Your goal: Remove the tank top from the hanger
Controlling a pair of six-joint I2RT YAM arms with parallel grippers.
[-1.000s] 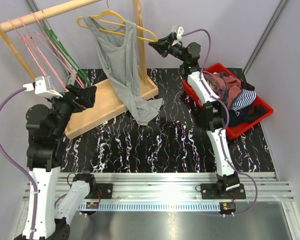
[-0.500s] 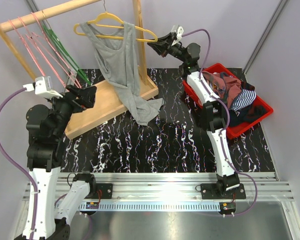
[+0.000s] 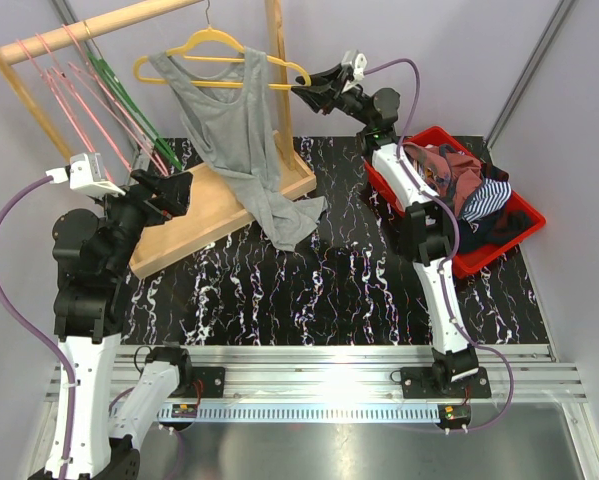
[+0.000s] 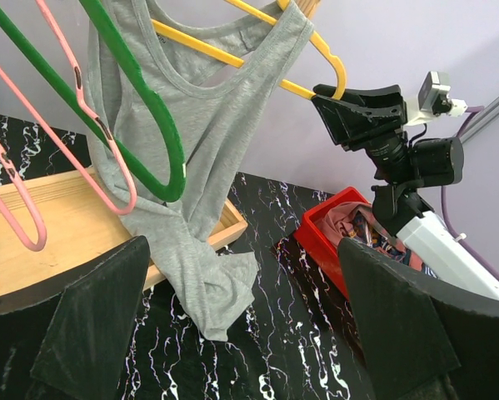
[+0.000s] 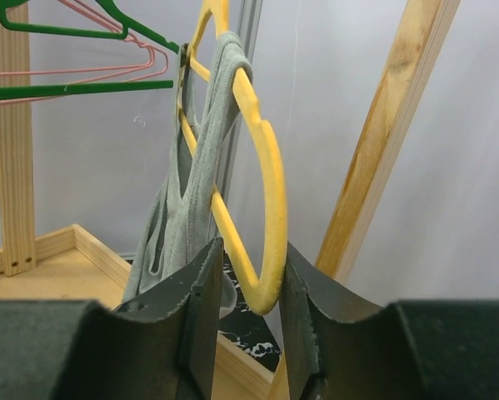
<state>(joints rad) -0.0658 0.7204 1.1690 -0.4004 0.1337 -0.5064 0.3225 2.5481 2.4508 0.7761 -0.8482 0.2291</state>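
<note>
Honestly, barely started: grey cotton tank top (image 3: 234, 110) hangs on the yellow plastic hanger (image 5: 270, 167) at 12 o'clock, my right gripper (image 5: 249, 258) jaws loosely straddling its tip, left gripper (image 4: 242, 250) spread, empty.

So the left arm (image 3: 84, 300) is folded up on its own side, elbow bent, wrist aimed up and away from the base, with the left gripper (image 3: 176, 190) spread as wide as it goes. The right arm (image 3: 434, 270) is stretched far out and up, and the right gripper (image 5: 247, 250) is raised high, pointing left, jaws only partly apart.
</note>
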